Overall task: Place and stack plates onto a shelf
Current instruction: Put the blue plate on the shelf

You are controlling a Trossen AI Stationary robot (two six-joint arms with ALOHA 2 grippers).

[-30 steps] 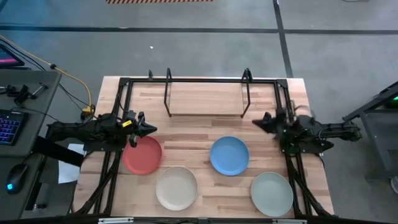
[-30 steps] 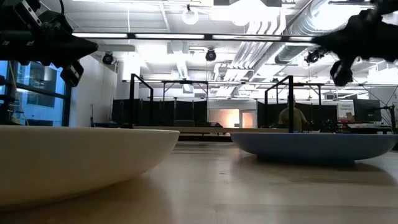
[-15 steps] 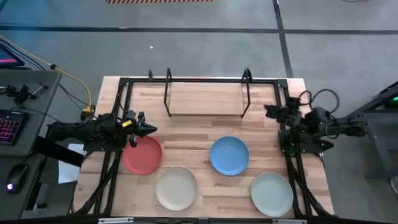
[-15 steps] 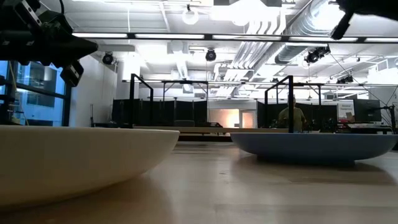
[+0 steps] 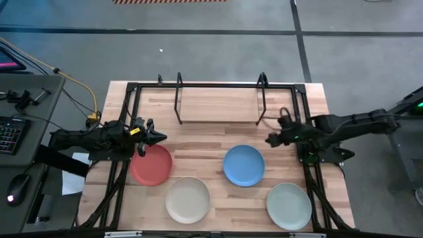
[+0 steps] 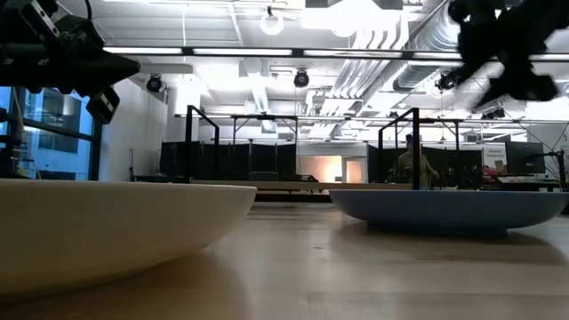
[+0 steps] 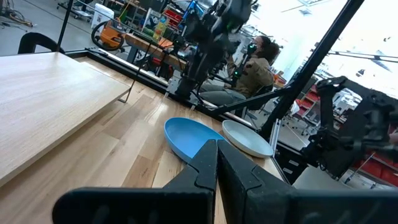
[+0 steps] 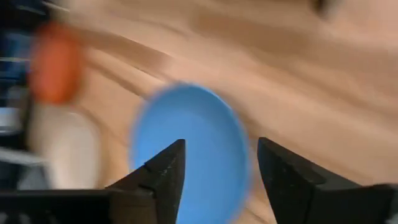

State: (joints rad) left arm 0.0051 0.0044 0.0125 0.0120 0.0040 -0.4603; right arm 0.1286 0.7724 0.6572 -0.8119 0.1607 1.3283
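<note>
Four plates lie flat on the wooden table: red [image 5: 151, 164], cream-white [image 5: 188, 199], blue [image 5: 244, 165] and pale green [image 5: 289, 205]. The shelf [image 5: 219, 99], a low black rod rack, stands at the far middle of the table with nothing on it. My left gripper [image 5: 162, 137] is shut and hovers over the red plate's far rim; its own view looks across at the blue plate [image 7: 189, 137]. My right gripper [image 5: 269, 140] is open, just off the blue plate's far right rim. In its own view the open fingers [image 8: 217, 168] frame the blue plate [image 8: 186, 149].
A larger black frame [image 5: 132, 86] edges the table, with its rails along the left and right sides. A desk with a keyboard [image 5: 8, 135] and mouse stands off the left edge. A person [image 7: 252, 62] sits beyond the table's right side. Bare wood lies between the shelf and the plates.
My right gripper first drew back toward the table's right edge, then swung out toward the table's left and down a little, ending beside the blue plate. Its fingers, together a second ago, now stand apart. No plate has moved.
</note>
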